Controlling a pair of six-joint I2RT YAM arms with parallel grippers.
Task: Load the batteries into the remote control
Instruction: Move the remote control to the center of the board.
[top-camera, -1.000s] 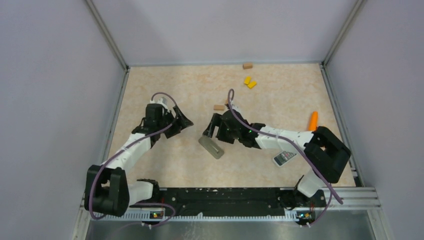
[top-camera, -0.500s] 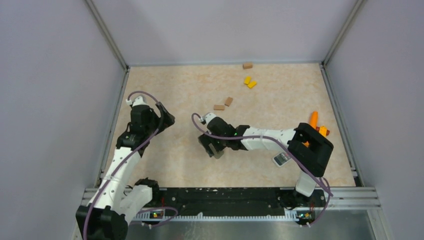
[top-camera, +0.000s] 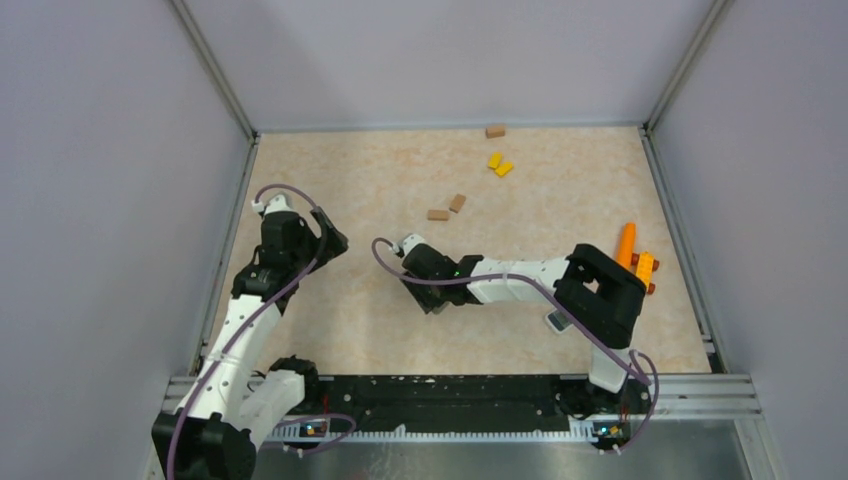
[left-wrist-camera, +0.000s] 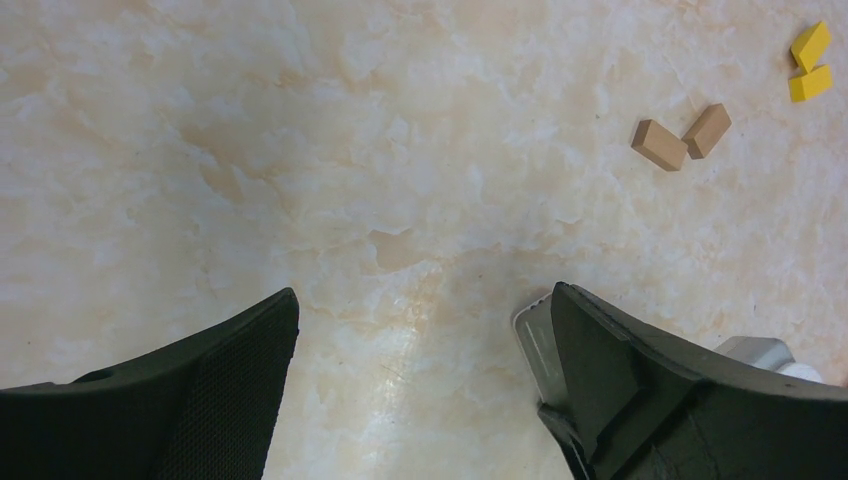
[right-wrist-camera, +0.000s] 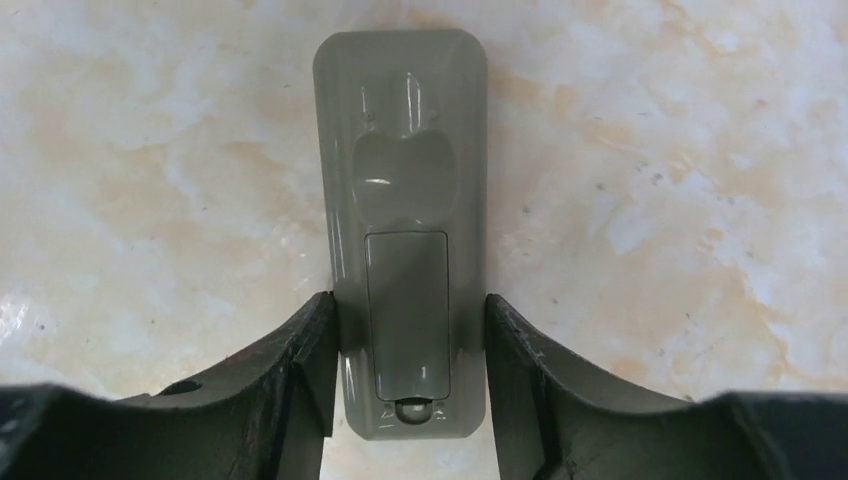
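Note:
A grey remote control (right-wrist-camera: 405, 210) lies back-up on the table, with its battery cover closed. My right gripper (right-wrist-camera: 410, 300) is shut on its near end, both fingers pressing its long sides. In the top view the right gripper (top-camera: 425, 283) sits at the table's middle and covers most of that remote. My left gripper (top-camera: 335, 243) is open and empty, to the left of it. In the left wrist view the left gripper (left-wrist-camera: 422, 300) is over bare table, and one end of the grey remote (left-wrist-camera: 532, 338) shows behind its right finger. No batteries are in view.
A white calculator lies half hidden under the right arm. Two brown blocks (top-camera: 447, 208) lie behind the right gripper, with yellow blocks (top-camera: 499, 164) and another brown block (top-camera: 495, 130) farther back. An orange carrot shape (top-camera: 626, 240) and an orange toy car lie at the right.
My right gripper has moved down onto the grey remote and closed on its sides. My left arm moved up and to the left a second ago and has since held still.

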